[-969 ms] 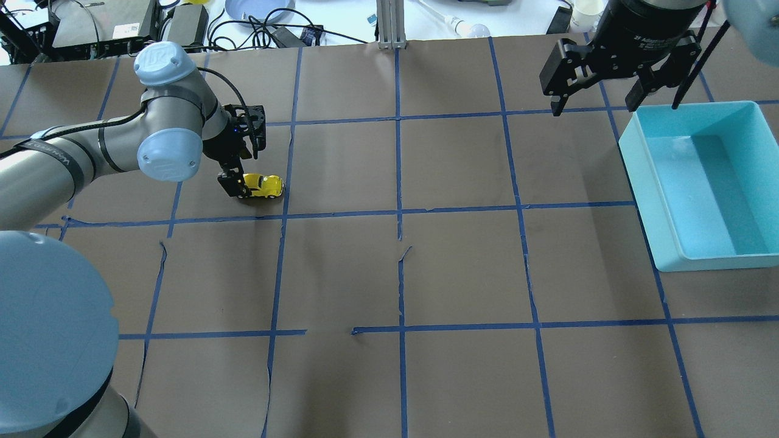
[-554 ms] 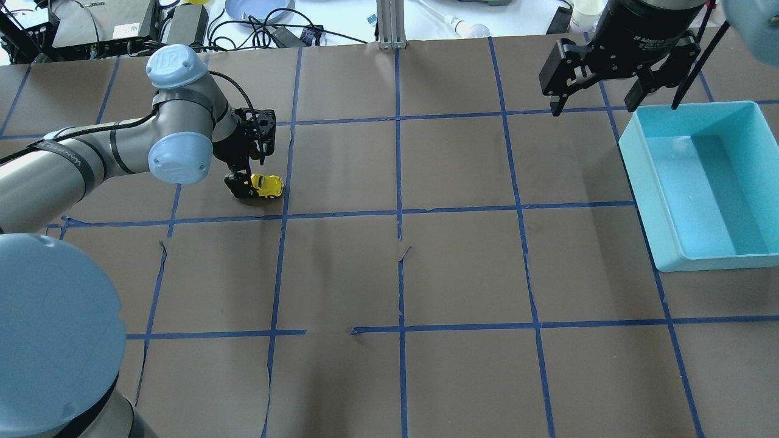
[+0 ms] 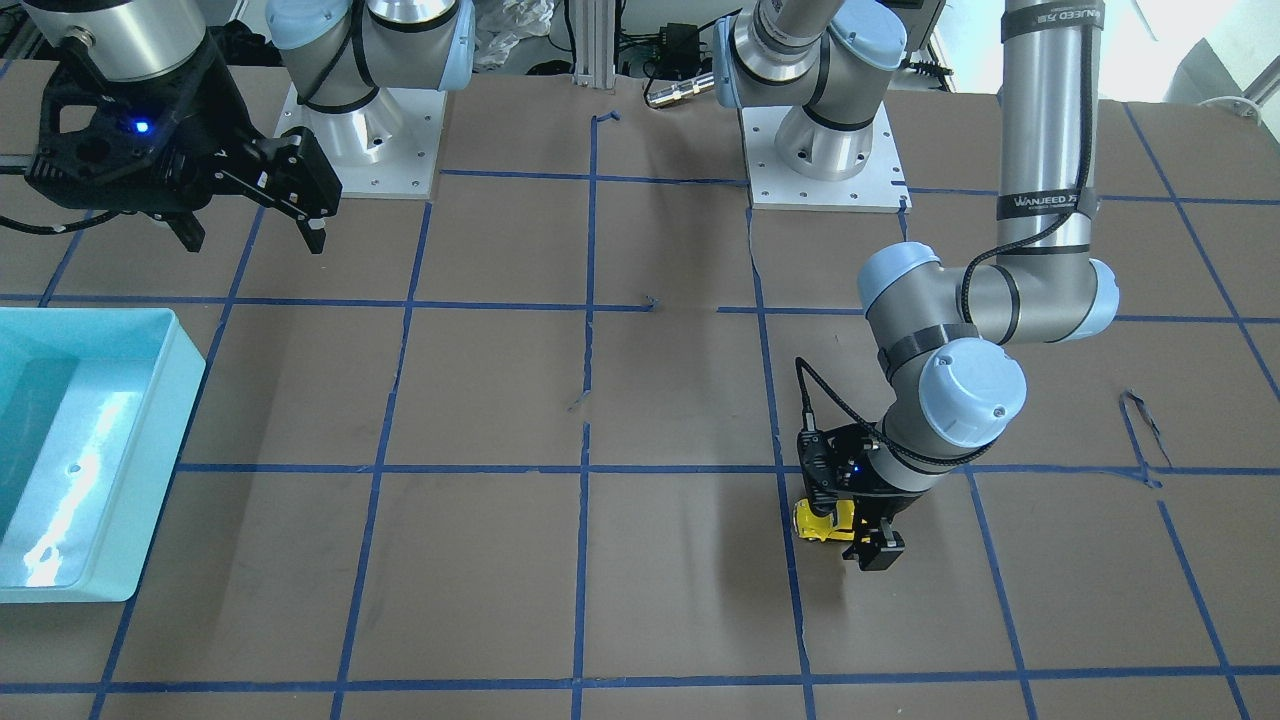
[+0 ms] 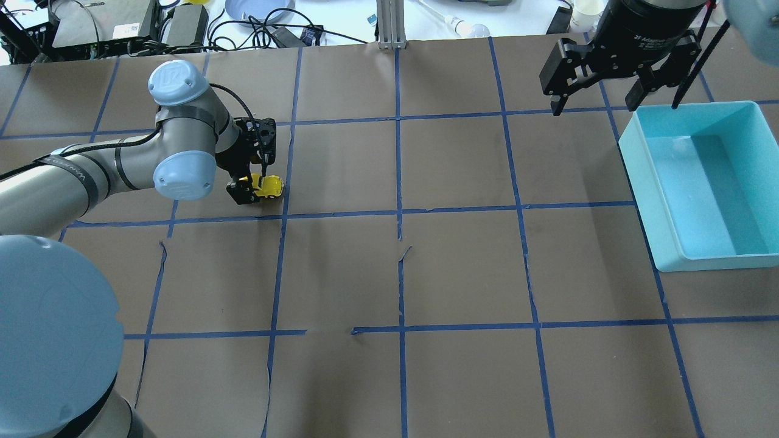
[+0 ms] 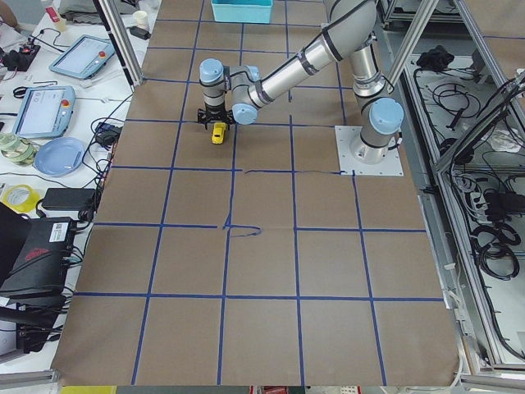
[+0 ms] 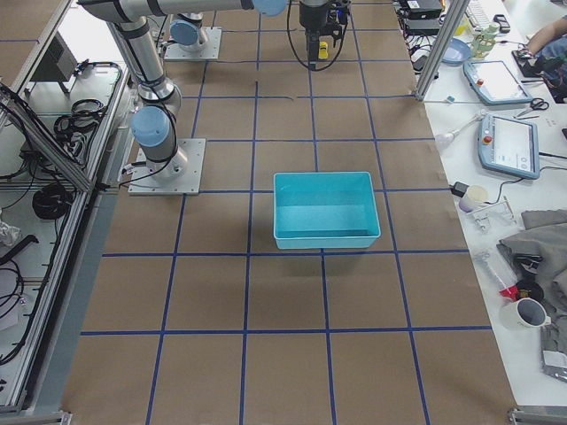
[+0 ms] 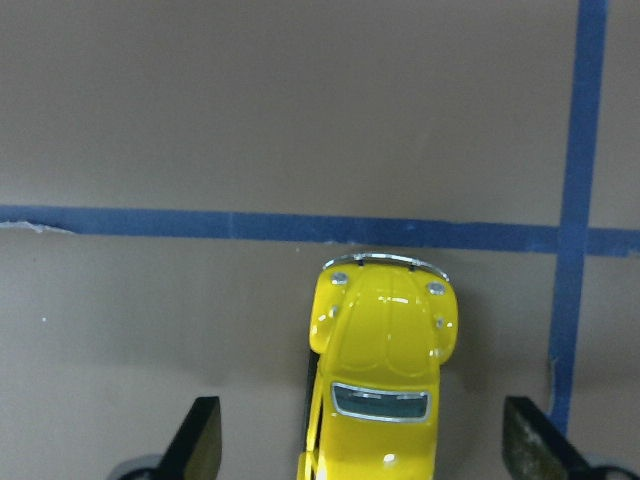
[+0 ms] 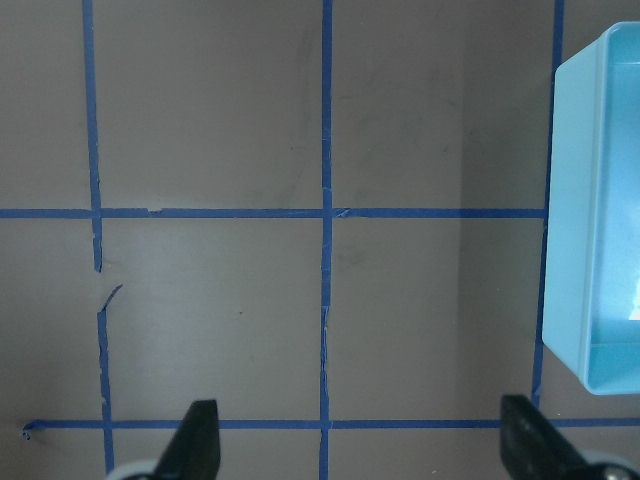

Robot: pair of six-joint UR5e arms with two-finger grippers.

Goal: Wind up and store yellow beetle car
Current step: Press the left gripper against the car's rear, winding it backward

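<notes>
Brown taped table (image 4: 462,261): left gripper (image 4: 252,182) straddles car (image 4: 271,185), jaws wide, touching neither side.
Car sits on the table at 10 o'clock overhead; right gripper (image 4: 593,106), jaws apart, hovers at 1 o'clock, just beside the bin (image 4: 633,164) at 3.

Glossy yellow beetle car (image 7: 380,370), blue-gridded brown table (image 4: 462,267), turquoise bin (image 4: 718,194).

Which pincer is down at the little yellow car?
The left pincer: open, it straddles the yellow beetle car. The right pincer hangs empty near the blue bin.
</notes>
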